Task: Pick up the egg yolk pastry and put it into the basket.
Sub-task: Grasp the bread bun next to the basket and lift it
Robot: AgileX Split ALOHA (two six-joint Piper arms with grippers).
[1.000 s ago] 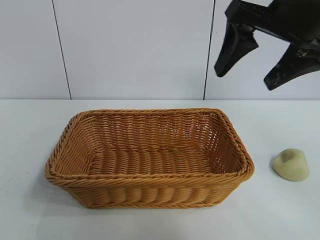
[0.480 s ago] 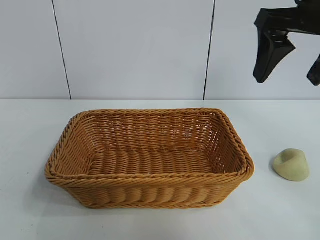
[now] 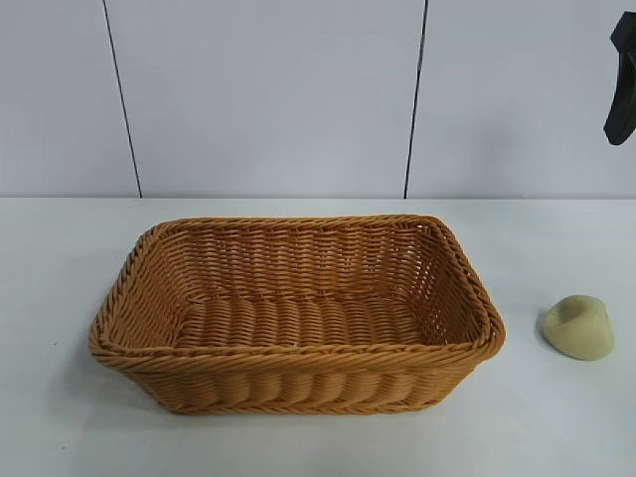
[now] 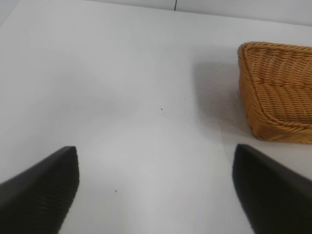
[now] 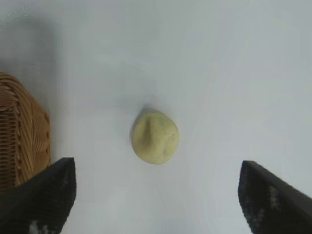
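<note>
One egg yolk pastry (image 3: 578, 327) lying on the white table (image 3: 556, 417) just right of the basket (image 3: 296, 310), my right gripper (image 5: 156, 195) hanging above it with fingers spread wide, my left gripper (image 4: 155, 187) resting parked, fingers likewise apart, near the basket's other end.

black ribbed wedge-shaped end effector (image 5: 156, 200) fingers (image 5: 46, 195)

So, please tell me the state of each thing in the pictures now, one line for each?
egg yolk pastry: lying on the table, outside the basket, not held.
basket: upright, nothing inside.
right gripper: open, above the pastry, not touching it.
left gripper: open, over bare table, holding nothing.
</note>
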